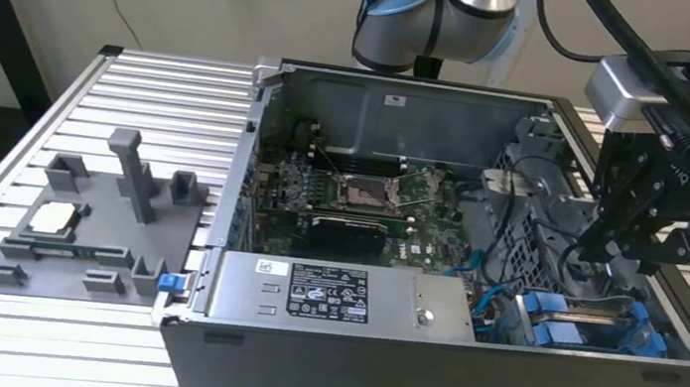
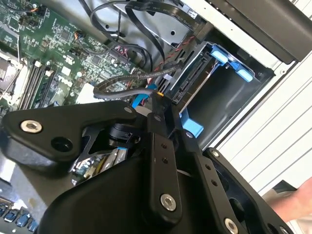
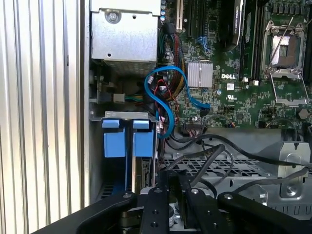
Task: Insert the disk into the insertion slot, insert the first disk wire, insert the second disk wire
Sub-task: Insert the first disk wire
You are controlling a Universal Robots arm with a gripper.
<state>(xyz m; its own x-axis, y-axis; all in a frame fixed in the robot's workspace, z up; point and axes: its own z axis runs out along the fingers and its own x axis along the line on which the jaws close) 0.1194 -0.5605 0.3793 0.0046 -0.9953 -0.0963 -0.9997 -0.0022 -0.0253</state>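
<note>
My gripper (image 1: 601,249) hangs inside the open computer case (image 1: 427,385), low at the exterior view's right, just above the drive bays. In the second wrist view its fingers (image 2: 161,105) meet on the end of a black disk wire (image 2: 122,84), a short way from the disk's connector edge (image 2: 191,80). The disk sits in the insertion slot (image 2: 229,97), its bright blue frame tabs (image 3: 142,142) showing at the bay mouth. A second blue-fronted unit (image 3: 113,142) sits beside it. The gripper (image 3: 174,179) is near more loose black wires (image 3: 214,156).
A blue data cable (image 3: 170,92) loops over the green motherboard (image 3: 234,87). The power supply box (image 1: 345,299) fills the left part of the case's front. A grey fixture (image 1: 88,220) with a processor stands on the slatted table (image 1: 32,343) at the exterior view's left.
</note>
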